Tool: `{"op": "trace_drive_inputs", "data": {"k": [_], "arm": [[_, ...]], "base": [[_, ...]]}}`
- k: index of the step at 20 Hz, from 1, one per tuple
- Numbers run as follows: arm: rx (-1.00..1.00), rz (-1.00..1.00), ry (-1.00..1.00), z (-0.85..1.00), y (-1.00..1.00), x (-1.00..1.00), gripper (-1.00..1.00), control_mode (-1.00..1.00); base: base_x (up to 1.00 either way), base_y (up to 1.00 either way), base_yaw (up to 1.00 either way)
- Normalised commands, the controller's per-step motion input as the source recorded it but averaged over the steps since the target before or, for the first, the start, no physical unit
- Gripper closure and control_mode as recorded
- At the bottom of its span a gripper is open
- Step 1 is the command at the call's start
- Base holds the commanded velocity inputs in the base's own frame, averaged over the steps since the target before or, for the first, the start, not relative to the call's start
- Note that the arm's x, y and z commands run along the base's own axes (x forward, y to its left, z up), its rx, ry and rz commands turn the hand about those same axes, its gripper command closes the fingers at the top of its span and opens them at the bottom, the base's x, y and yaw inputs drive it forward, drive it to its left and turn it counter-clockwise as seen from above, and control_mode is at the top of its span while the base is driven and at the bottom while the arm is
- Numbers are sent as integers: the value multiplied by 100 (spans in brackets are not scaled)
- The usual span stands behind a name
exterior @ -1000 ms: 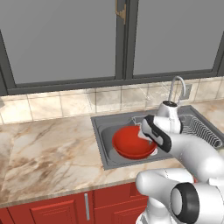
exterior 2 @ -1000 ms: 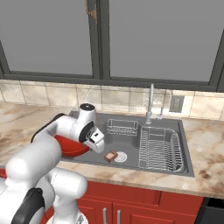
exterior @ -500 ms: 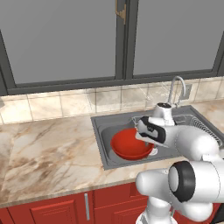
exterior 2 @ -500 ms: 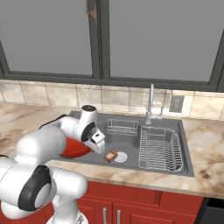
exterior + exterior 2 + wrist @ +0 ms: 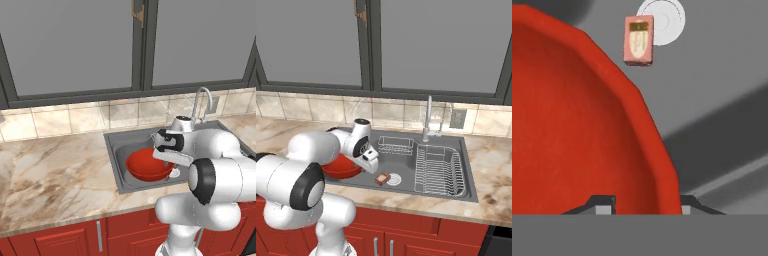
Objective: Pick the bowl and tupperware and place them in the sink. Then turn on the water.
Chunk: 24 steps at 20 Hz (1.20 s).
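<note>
The red bowl (image 5: pixel 142 167) (image 5: pixel 340 168) sits low in the left half of the sink (image 5: pixel 113 150) (image 5: pixel 472 172). My gripper (image 5: pixel 168 159) (image 5: pixel 372 159) is at the bowl's right rim. In the hand view the bowl (image 5: pixel 572 125) takes up the left side, and the gripper (image 5: pixel 644 203) has its two dark tips on either side of the rim, shut on it. No water runs from the curved chrome faucet (image 5: pixel 200 100) (image 5: pixel 428 118). The tupperware is out of view.
A small white-and-brown piece (image 5: pixel 382 178) (image 5: pixel 639 40) lies on the basin floor beside the round drain (image 5: pixel 394 178) (image 5: pixel 663 19). A wire dish rack (image 5: pixel 439 170) occupies the sink's right half, and a small wire basket (image 5: pixel 396 145) hangs at its back wall. Marble counter (image 5: pixel 55 170) stretches left.
The hand has carried the bowl a little lower and to the left inside the sink. The grip on the rim looks the same.
</note>
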Motion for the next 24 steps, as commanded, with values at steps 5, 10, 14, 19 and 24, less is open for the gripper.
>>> {"op": "trace_drive_inputs", "data": {"k": [5,10,14,19,24], "arm": [[0,0,0,-20,0,12,100,-100],[0,0,0,-23,0,15,100,-100],[0,0,0,-33,0,14,100,-100],[-1,0,0,-36,0,11,100,-100],[-2,0,0,-28,0,12,100,-100]], "base": [[0,0,0],[0,0,0],[0,0,0],[0,0,0],[0,0,0]]}}
